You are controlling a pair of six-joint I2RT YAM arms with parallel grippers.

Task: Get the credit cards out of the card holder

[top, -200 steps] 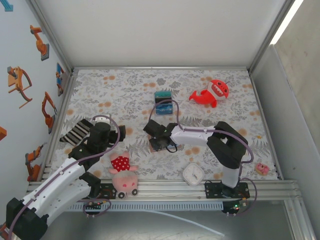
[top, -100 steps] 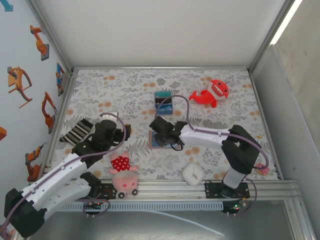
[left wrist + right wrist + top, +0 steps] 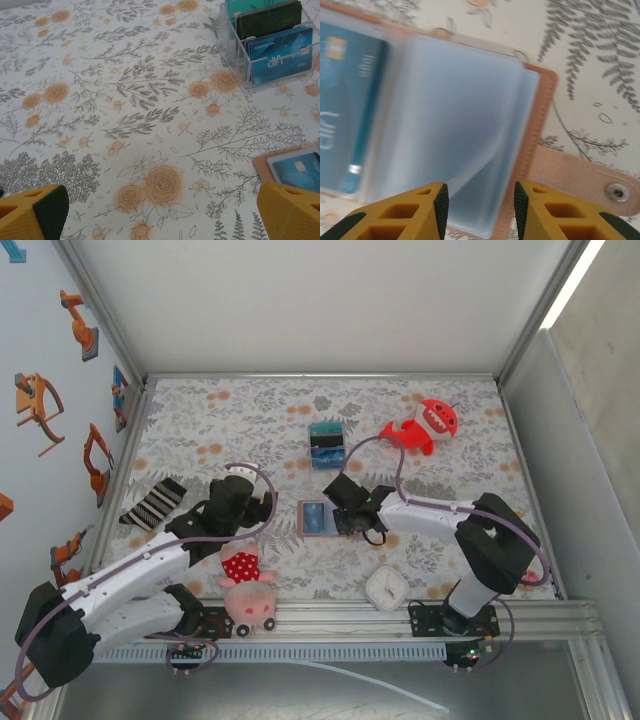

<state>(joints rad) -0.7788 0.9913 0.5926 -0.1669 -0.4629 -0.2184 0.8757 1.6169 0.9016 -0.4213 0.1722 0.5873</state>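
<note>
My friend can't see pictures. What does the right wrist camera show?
An open tan card holder lies on a flowery tablecloth, with clear plastic sleeves and a blue card in the left one. The right gripper shows at the bottom, its yellow jaws apart.

Right gripper (image 3: pixel 481 202) now at right edge of the card holder (image 3: pixel 318 519), jaws wider; left gripper (image 3: pixel 262 504) nearer.

The floral table (image 3: pixel 250 425) carries the open card holder (image 3: pixel 318 519) in the middle; a card box (image 3: pixel 327 443) stands beyond it; a red shark (image 3: pixel 425 426) lies far right; a striped cloth (image 3: pixel 150 504) left; a pig (image 3: pixel 247 600) and a clock (image 3: pixel 385 589) at the near edge.
</note>
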